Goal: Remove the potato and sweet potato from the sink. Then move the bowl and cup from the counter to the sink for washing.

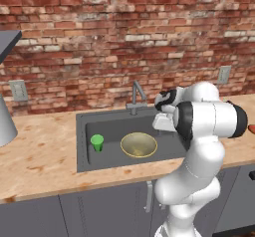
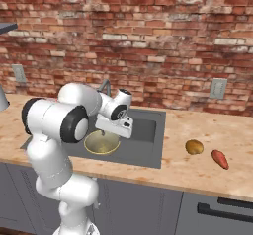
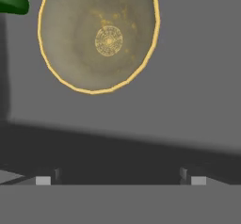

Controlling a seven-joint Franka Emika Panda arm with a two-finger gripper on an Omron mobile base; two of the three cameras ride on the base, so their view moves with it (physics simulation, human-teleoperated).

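red brick wall (image 1: 99, 32) at the far side, two pale outlets (image 1: 18, 89) on it, wooden counter (image 1: 40, 156) over grey cabinets (image 1: 74, 216).

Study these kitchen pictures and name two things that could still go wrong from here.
1. The open gripper hangs in the air above the sink, clear of the bowl. Moving carelessly could knock the bowl, the cup beside it, or the tap behind the arm.
2. The potato and sweet potato lie loose on the counter, the sweet potato nearer the front edge. Being rounded, a nudge might roll them off.
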